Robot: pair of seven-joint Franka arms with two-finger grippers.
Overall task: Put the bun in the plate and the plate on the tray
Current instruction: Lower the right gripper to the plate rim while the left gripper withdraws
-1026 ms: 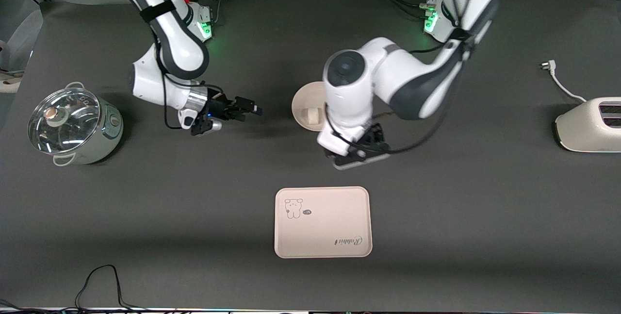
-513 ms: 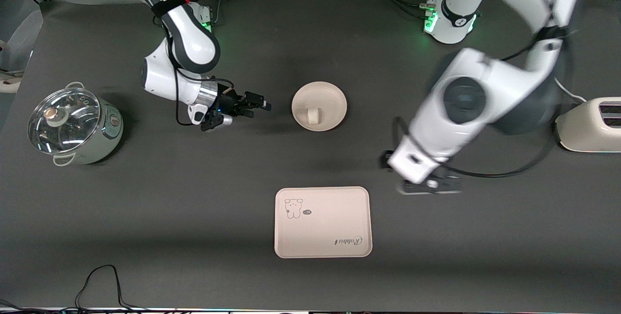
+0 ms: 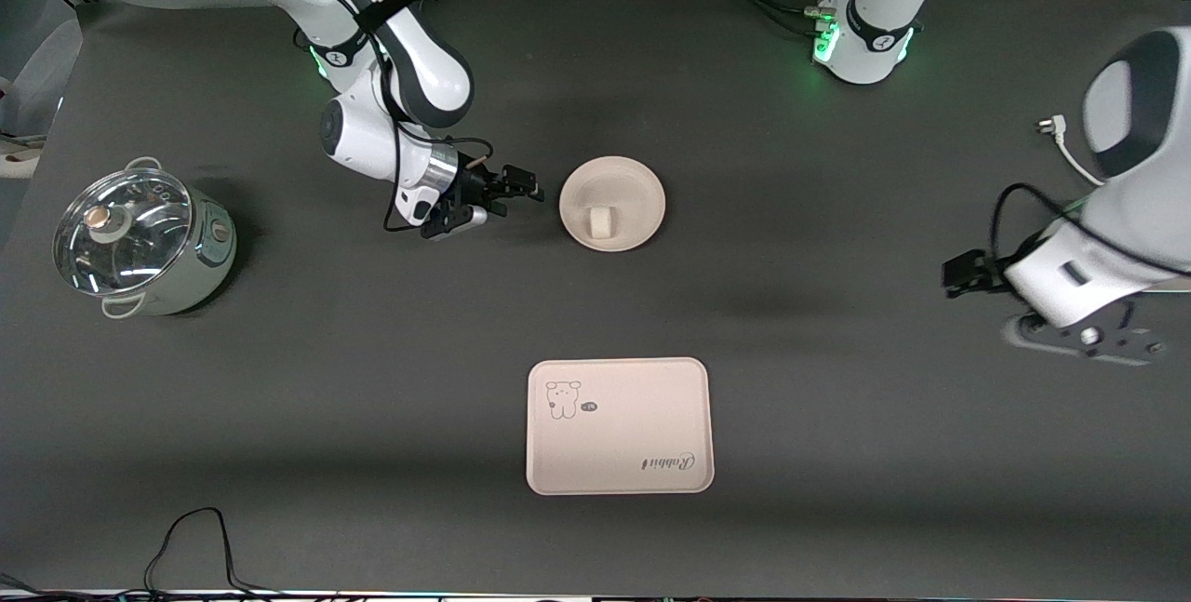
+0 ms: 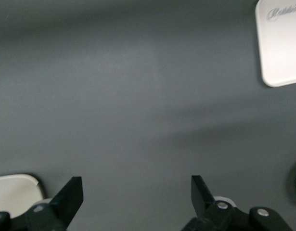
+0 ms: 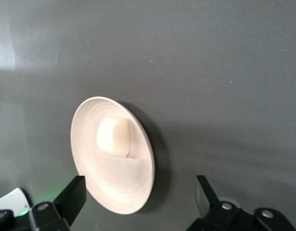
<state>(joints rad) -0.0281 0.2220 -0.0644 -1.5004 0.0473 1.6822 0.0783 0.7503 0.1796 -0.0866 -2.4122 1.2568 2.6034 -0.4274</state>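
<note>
The bun (image 3: pixel 601 221) lies in the plate (image 3: pixel 636 185), off-centre toward the rim that faces the tray; the right wrist view shows the same off-white lump (image 5: pixel 113 136) resting on the ringed inside of the cream dish (image 5: pixel 123 187). The plate stands on the bare dark desk, well apart from the tray (image 3: pixel 620 426), which sits nearer the front camera with its cartoon animal print and the script word "Rabbit" showing. Seen from the plate in the front view, the tray is at about 6 o'clock and the right claw (image 3: pixel 521 183) at about 9 o'clock, low and just beside the plate's rim without touching it. Its fingers (image 5: pixel 73 196) are spread apart with nothing between them. The left claw (image 4: pixel 136 199) hangs over the desk near the left arm's end, about 4 o'clock from the plate, beside a white toaster (image 4: pixel 15 192); its fingers (image 4: pixel 70 197) are likewise spread wide and empty, and a corner of the tray (image 4: pixel 280 43) shows in its wrist view. A lidded pot (image 3: pixel 140 239) stands at the right arm's end.
</note>
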